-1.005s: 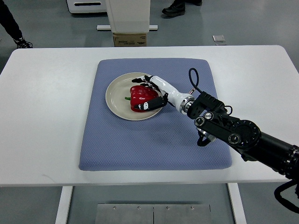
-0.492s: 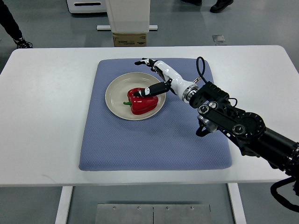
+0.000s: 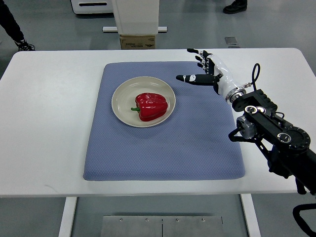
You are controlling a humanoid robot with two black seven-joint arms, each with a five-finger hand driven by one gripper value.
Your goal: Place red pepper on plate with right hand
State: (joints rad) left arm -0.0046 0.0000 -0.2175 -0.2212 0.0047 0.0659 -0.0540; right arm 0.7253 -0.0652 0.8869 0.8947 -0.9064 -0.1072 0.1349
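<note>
On a white counter [image 3: 54,123], one blue mat [image 3: 163,153] is carrying one cream plate [image 3: 119,94], and one red pepper [image 3: 150,106] is lying on its side in the middle of that plate, its green stem pointing left. To the right, the one robot hand [image 3: 205,69] in view, the right one, is hovering over the mat's far right corner, well apart from the plate, fingers spread wide and holding nothing. The pepper is looking light, firm and glossy, likely slippery, so its broad body would suit a grip better than the stem.
</note>
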